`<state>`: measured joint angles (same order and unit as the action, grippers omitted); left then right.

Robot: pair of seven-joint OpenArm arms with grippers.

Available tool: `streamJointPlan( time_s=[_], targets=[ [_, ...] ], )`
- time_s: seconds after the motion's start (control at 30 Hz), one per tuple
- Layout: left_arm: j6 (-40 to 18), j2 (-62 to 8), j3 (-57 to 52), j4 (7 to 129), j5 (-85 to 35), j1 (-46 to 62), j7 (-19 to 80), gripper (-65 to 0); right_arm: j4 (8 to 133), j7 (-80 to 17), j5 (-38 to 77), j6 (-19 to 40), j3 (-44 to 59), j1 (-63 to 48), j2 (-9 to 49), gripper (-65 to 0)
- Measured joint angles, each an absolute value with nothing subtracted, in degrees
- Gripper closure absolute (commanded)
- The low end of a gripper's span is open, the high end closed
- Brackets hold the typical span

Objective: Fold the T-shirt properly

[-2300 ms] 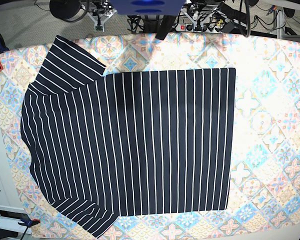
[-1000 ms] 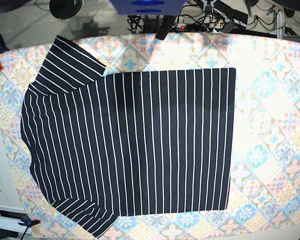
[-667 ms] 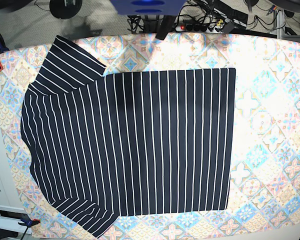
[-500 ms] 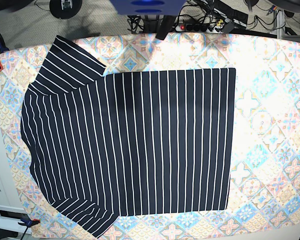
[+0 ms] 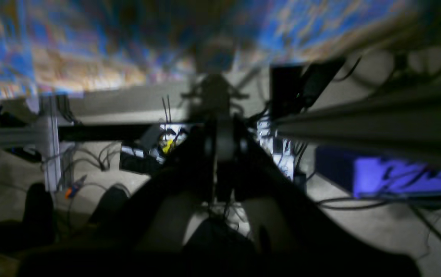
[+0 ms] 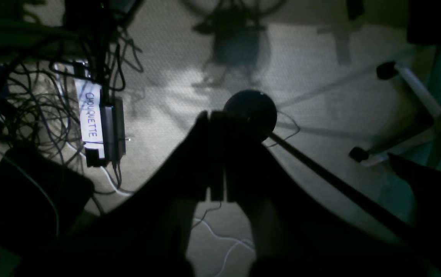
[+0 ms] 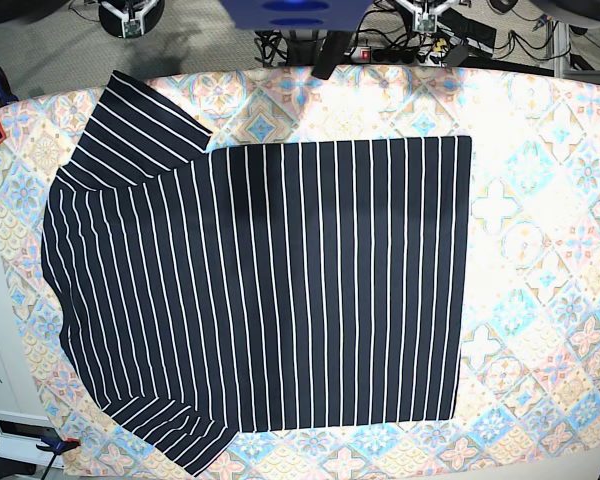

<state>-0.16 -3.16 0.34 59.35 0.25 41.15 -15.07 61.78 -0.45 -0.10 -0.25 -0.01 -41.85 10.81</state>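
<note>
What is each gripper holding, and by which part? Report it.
Nothing. The left gripper and right gripper are shut on empty air, off the table; the T-shirt lies flat, untouched.

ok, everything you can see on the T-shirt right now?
The T-shirt is dark navy-black cloth with thin white pinstripes. It lies spread flat and unfolded on the floral tablecloth, hem toward the base view's right, both short sleeves splayed at the left. Few wrinkles. Nothing else touches it, and neither gripper is near.
</note>
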Motion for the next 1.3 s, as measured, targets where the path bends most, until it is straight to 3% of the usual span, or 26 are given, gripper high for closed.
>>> streamJointPlan(
  time_s=[0.43, 0.8, 1.03, 1.3],
  targets=[
    [-0.16, -3.31, 0.40, 91.48, 0.23, 54.26, -4.14, 0.0, 79.59, -1.10, -0.12, -0.12, 7.94, -51.81, 10.59, 0.0],
    [-0.25, -3.31, 0.23, 107.90, -1.19, 54.57, 6.81, -0.1, 91.31, -6.39, -0.08, 0.03, 10.81, -54.76, 10.44, 0.0],
    [0.03, -2.94, -2.24, 108.07, -15.27, 47.79, 17.50, -1.2, 97.89, -11.11, -0.05, -0.10, 10.79, -54.68, 10.50, 0.0],
    [0.43, -2.98, -11.68, 108.01, -36.03, 42.63, 25.85, -14.0, 99.98, -14.92, -0.05, -0.08, 10.79, -53.45, 10.48, 0.0]
  ],
)
